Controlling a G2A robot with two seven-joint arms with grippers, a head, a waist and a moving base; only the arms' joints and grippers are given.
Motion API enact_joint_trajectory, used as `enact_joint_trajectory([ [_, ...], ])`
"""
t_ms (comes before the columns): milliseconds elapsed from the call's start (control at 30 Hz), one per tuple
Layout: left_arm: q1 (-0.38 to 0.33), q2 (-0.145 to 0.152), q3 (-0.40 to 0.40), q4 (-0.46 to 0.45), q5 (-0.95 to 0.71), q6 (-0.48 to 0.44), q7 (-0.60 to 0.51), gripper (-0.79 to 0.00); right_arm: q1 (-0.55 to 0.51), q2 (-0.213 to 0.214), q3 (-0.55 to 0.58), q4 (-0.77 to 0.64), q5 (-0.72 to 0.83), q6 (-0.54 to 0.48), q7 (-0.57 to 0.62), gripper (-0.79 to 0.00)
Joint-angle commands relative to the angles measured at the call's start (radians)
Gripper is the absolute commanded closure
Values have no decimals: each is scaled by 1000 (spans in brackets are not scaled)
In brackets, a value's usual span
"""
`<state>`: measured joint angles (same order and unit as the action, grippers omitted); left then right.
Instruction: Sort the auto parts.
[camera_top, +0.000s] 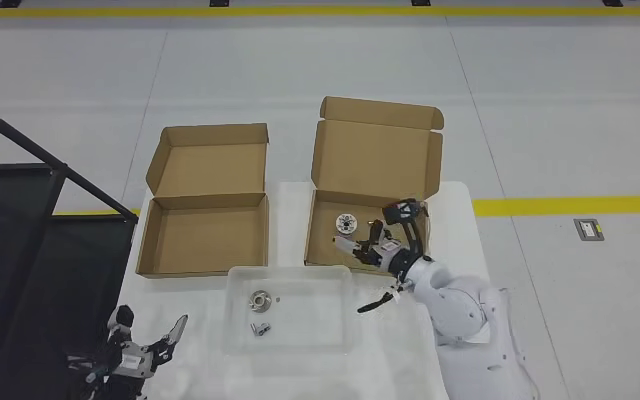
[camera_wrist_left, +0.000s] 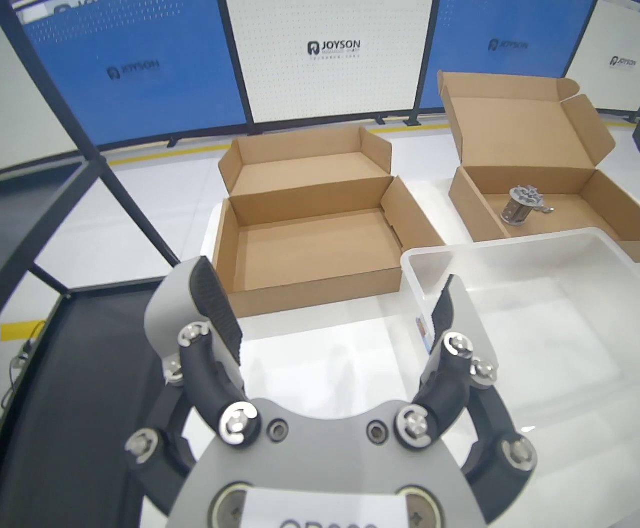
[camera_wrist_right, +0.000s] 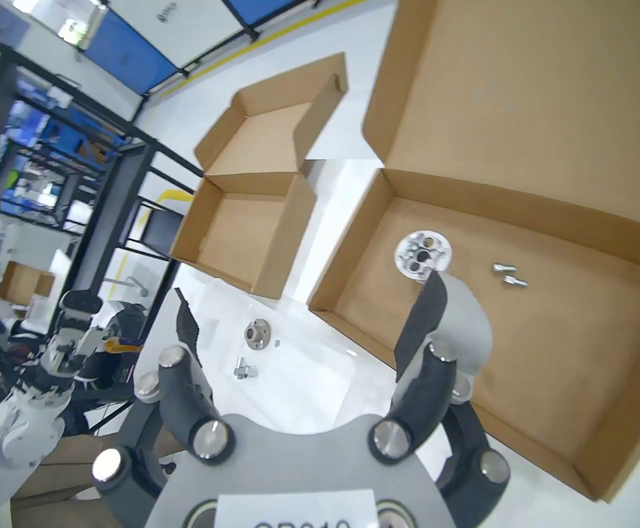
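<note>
Right gripper (camera_wrist_right: 307, 287) spread; left gripper (camera_wrist_left: 327, 272) spread.

Left claw (camera_top: 150, 322): jaws spread wide, nothing between the pads. It sits well above the table, off the near left corner of the clear bin (camera_top: 290, 269), and points toward the bin.

Right claw (camera_wrist_right: 305, 320): jaws wide apart, empty. It hangs above the right cardboard box's near edge, pointing nearly level.

Right arm (camera_top: 450, 300): elbow bent, just beside the bin's right end.

Factory floor: yellow lane lines (camera_top: 320, 10), pegboard partition panels (camera_wrist_left: 325, 75), black steel racks (camera_wrist_left: 100, 157)
</note>
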<state>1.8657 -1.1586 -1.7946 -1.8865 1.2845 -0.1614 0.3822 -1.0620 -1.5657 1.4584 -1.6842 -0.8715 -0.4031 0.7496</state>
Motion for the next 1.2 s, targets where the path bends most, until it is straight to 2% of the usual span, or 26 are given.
enact_joint_trajectory([
  [0, -15, 4, -27, -9, 23, -27, 0, -785, -16, 10, 13, -14, 45, -176, -1, -785],
  [167, -77, 25, -87, -42, 175, -170, -59, -785, -49, 38, 28, -83, 137, -423, 61, -785],
  [267, -134, 38, -91, -44, 244, -273, -115, -785, -75, 57, 28, -148, 173, -507, 133, -785],
  [433, -250, 60, -82, -53, 285, -484, -263, -785, -155, 100, 5, -309, 83, -493, 175, -785],
  [600, -338, 83, -45, -62, 408, -660, -323, -785, -239, 139, -1, -407, 26, -498, 170, -785],
  [667, -358, 88, -35, -69, 448, -677, -327, -785, -239, 139, -1, -407, 26, -498, 170, -785],
  [1100, -358, 88, -35, -69, 448, -677, -327, -785, -239, 139, -1, -407, 26, -498, 170, -785],
  [1167, -356, 90, -6, -75, 465, -708, -334, -785, -239, 139, -1, -407, 26, -498, 170, -785],
])
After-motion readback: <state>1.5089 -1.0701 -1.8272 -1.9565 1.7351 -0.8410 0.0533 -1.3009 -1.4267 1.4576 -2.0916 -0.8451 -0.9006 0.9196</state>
